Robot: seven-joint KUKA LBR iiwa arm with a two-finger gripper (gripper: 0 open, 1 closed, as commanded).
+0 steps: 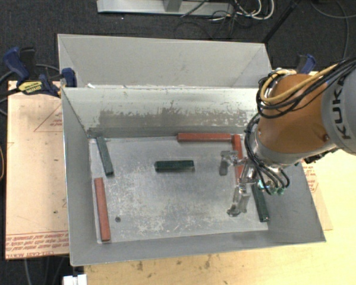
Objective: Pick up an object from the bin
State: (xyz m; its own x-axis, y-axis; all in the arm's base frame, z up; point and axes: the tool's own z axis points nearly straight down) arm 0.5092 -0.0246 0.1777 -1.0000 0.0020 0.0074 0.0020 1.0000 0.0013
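Observation:
My gripper [232, 184] is low over the right part of the bin floor. Its two fingers stand open, one fingertip [226, 161] toward the back and the other toward the front, with only bare floor between them. A thin red-brown bar [238, 150] lies just right of the rear finger, partly hidden under the wrist. A dark green bar [261, 206] lies right of the front finger, along the right wall. A short dark green block [174, 167] rests in the middle of the bin, well left of the fingers.
A long red-brown bar [204, 137] lies along the back wall. A grey-green bar [104, 157] sits at the back left, and another red-brown bar [102, 210] runs along the left wall. The arm's orange cover and cables hang over the right wall.

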